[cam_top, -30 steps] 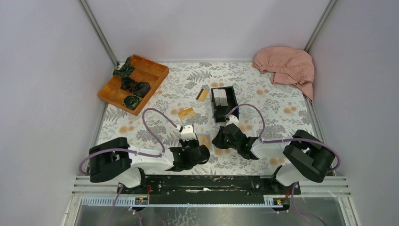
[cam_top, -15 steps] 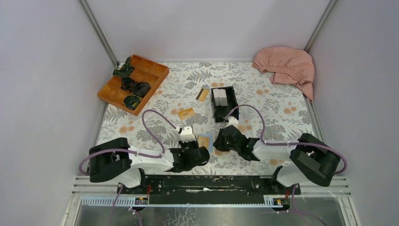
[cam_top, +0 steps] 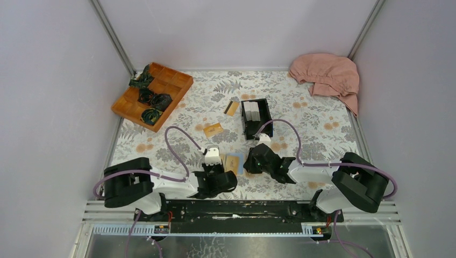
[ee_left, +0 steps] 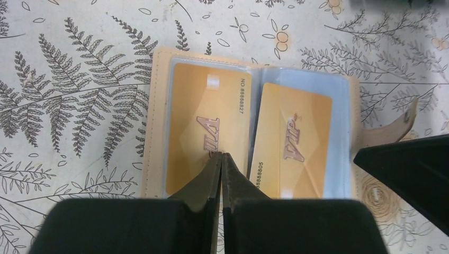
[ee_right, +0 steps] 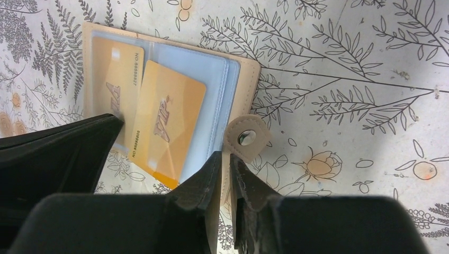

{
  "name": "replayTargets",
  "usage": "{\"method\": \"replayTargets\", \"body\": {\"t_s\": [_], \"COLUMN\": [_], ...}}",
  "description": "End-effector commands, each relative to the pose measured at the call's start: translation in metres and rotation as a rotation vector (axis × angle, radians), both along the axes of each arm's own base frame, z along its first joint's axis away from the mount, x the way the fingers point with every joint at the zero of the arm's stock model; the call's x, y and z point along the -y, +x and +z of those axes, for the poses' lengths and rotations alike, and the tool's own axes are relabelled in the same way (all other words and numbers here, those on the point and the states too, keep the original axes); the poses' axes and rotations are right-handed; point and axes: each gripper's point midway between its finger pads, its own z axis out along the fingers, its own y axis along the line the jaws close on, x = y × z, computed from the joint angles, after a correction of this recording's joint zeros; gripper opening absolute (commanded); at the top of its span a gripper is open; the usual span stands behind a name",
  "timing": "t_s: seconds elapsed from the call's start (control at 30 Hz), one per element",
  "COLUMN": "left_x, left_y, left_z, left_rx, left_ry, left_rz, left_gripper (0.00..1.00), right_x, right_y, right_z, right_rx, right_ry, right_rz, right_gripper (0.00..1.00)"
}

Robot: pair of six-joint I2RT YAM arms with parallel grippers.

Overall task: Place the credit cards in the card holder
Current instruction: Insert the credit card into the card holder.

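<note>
Tan card holder (ee_left: 156, 84) open flat; one gold credit card (ee_left: 206, 106) sleeved, second card (ee_left: 292, 132) askew on facing panel; two loose cards (cam_top: 213, 129) apart

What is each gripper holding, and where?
Right gripper pinches the card holder beside its snap tab; left gripper, shut, holds nothing, tips at a card.

The card holder (cam_top: 233, 163) lies between left hand (cam_top: 219, 161) and right hand (cam_top: 248, 163). Two credit cards (cam_top: 213, 129) (one black-banded) lie beyond.
</note>
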Motion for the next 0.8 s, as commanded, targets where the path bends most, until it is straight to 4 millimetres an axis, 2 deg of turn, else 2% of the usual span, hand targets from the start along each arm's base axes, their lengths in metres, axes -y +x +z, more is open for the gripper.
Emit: {"method": "replayTargets", "body": {"t_s": [0.0, 0.3, 0.77], "left_x": [0.008, 0.024, 0.035], "left_y": [0.0, -0.004, 0.0], "left_z": [-0.003, -0.009, 0.006], "left_rx": [0.007, -0.011, 0.025], "left_ry": [0.059, 0.077, 0.041], "left_rz": [-0.043, -0.09, -0.088], "left_gripper": [0.03, 0.02, 0.03], "right_x": [-0.012, -0.014, -0.017], "right_y": [0.01, 0.008, 0.006], "right_z": [0.015, 0.01, 0.008], "right_rx": [0.044, 0.035, 0.032], "right_ry": [0.024, 0.026, 0.03], "right_rz": [-0.008, 0.002, 0.006], "right_gripper": [0.18, 0.18, 0.18]}}
